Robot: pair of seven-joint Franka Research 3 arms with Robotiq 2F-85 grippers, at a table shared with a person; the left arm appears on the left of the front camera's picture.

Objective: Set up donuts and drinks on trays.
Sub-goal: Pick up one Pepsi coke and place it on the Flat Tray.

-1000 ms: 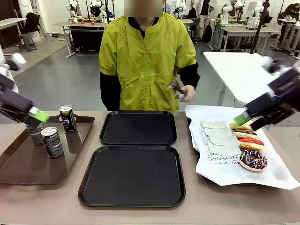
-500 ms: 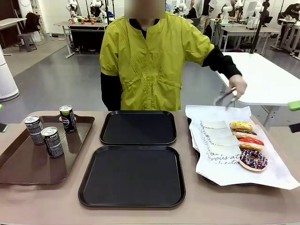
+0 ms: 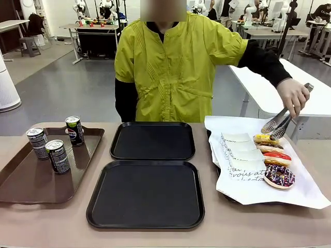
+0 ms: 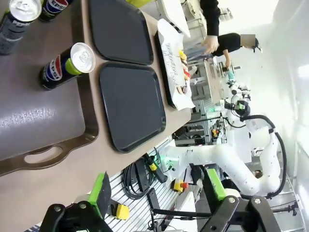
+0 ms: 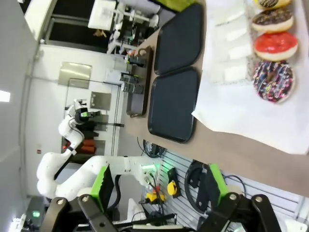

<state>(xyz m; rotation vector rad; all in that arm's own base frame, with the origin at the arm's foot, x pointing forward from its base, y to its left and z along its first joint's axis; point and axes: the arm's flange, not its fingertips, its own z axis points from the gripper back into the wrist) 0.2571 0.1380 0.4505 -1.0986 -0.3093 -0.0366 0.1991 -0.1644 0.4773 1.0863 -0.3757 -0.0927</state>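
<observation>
Hovering just above the yellow donut point(image 3: 266, 139), the tongs point(image 3: 278, 125) in the person's hand point(image 3: 292, 95) look ready to pick it up, while the left gripper point(image 4: 158, 191) and the right gripper point(image 5: 159, 186) both hang clear of the table, fingers spread wide with nothing between them. Too hard a pinch could dent the glaze, too loose a one could drop the donut on its way to a tray, and an arm reaching in now could bump the person's sleeve point(image 3: 261, 58). The slim cans point(image 3: 58, 156) look easy to tip if gripped off-centre. Four donuts point(image 3: 274, 157) lie in a row on the white paper point(image 3: 302, 194) at the right, three cans stand on the brown tray point(image 3: 23, 183) at the left, and two black trays point(image 3: 152, 140) sit bare in the middle, one behind the other.
</observation>
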